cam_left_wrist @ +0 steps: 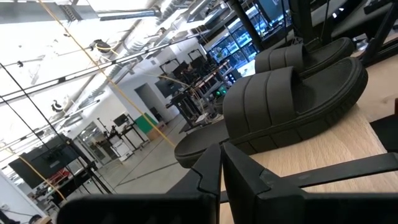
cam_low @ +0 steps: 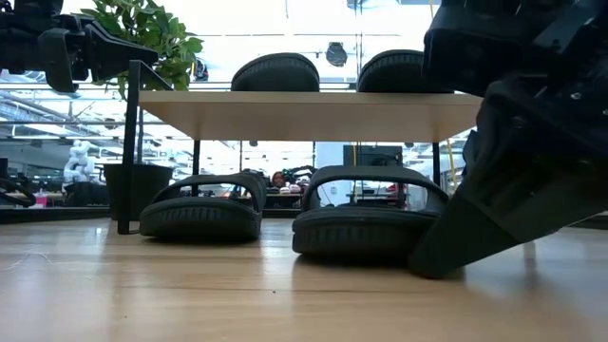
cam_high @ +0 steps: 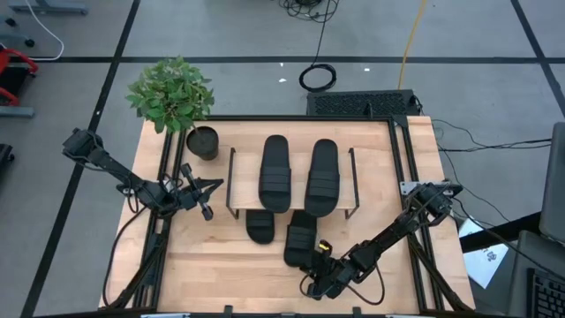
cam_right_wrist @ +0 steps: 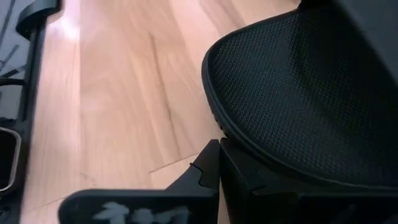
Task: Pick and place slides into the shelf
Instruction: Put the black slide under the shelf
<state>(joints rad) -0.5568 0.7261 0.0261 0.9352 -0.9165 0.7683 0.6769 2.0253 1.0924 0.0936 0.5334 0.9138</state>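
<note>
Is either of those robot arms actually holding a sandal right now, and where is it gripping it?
The right pincer appears to grip the near end of the sandal lying half under the shelf. The left pincer, beside the shelf, holds nothing.

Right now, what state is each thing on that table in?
Two slides on top: lying flat, side by side on the shelf.
Left lower slide: flat, partly under the shelf.
Right lower slide: flat, at the right gripper.
Left gripper: raised beside the shelf, empty.
Plant: upright in its pot.

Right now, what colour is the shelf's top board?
Light natural wood on the shelf, clearest in the low view; two black slides lie on top.
</note>
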